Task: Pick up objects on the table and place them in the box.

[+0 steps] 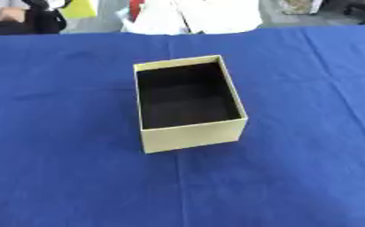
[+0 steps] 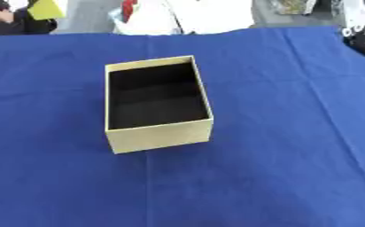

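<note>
An open-topped rectangular box of pale yellow card with a dark lining [image 1: 189,106] stands alone near the middle of the tabletop, which is draped in a deep blue cloth [image 1: 61,177], the box turned slightly askew to the table's edges. Its inside looks dark and bare; nothing can be made out in it. No loose objects show anywhere on the cloth, from the near edge to the far one. Neither of the robot's hands appears in either eye view, so whether their fingers are spread or curled cannot be told. At the far right corner in the right eye view sits a black-and-white shape [image 2: 364,31] too cut off to identify. Beyond the far edge lie white and yellow odds and ends, off the table. By the look of it, the work is either yet to start or waiting on something to pick. The next move would call for an object within reach, then a hand brought over it.
</note>
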`<action>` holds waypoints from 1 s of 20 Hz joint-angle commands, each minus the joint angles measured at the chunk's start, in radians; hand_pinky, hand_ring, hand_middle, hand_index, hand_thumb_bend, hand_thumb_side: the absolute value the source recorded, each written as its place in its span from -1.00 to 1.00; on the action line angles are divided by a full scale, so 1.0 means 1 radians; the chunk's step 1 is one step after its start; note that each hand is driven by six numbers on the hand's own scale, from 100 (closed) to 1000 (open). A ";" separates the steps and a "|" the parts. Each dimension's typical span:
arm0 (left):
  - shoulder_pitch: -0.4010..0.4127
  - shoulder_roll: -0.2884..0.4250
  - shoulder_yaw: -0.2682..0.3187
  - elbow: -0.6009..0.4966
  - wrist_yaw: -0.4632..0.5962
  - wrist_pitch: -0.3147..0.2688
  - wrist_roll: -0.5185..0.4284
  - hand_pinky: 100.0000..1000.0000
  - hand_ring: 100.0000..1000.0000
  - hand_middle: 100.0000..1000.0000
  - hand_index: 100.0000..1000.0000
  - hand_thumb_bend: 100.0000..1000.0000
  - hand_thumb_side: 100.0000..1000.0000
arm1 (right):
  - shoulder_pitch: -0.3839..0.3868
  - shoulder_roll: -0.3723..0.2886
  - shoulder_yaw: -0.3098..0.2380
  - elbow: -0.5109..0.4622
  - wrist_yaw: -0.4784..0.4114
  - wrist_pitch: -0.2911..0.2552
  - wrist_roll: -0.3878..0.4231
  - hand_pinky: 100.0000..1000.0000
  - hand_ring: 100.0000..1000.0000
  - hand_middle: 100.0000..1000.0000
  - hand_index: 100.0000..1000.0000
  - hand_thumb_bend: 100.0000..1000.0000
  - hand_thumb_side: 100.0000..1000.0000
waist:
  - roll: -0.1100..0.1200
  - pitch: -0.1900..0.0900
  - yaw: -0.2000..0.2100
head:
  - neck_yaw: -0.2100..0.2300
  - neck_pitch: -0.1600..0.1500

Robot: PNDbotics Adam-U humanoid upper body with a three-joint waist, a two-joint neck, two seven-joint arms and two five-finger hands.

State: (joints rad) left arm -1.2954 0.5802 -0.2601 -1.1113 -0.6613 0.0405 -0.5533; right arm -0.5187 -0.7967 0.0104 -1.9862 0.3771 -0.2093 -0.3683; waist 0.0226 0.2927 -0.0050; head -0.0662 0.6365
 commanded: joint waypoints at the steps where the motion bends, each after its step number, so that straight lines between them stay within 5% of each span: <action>1: -0.005 -0.003 -0.036 -0.074 0.032 0.058 0.013 0.57 -0.61 -1.00 -0.36 -1.00 -1.00 | -0.011 -0.015 -0.004 -0.014 -0.013 0.003 0.005 0.58 0.58 0.52 0.44 -0.72 -0.03 | -0.002 -0.033 0.004 | -0.024 0.025; 8: 0.017 -0.033 -0.087 -0.189 0.125 0.155 0.029 0.57 -0.62 -1.00 -0.37 -1.00 -1.00 | -0.016 -0.007 0.000 -0.014 -0.021 0.010 0.010 0.58 0.58 0.52 0.44 -0.71 -0.02 | 0.000 -0.050 0.012 | -0.035 0.051; 20: 0.046 -0.090 -0.162 -0.271 0.226 0.246 0.010 0.55 -0.62 -1.00 -0.38 -1.00 -1.00 | -0.027 0.004 -0.001 -0.014 -0.026 0.017 0.007 0.58 0.58 0.53 0.44 -0.70 -0.02 | 0.000 -0.055 0.010 | -0.022 0.037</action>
State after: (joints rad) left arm -1.2333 0.4836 -0.4213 -1.3613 -0.4482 0.2765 -0.5440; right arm -0.5293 -0.7785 0.0191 -1.9862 0.3582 -0.1955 -0.3593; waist 0.0249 0.2594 0.0065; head -0.0894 0.6765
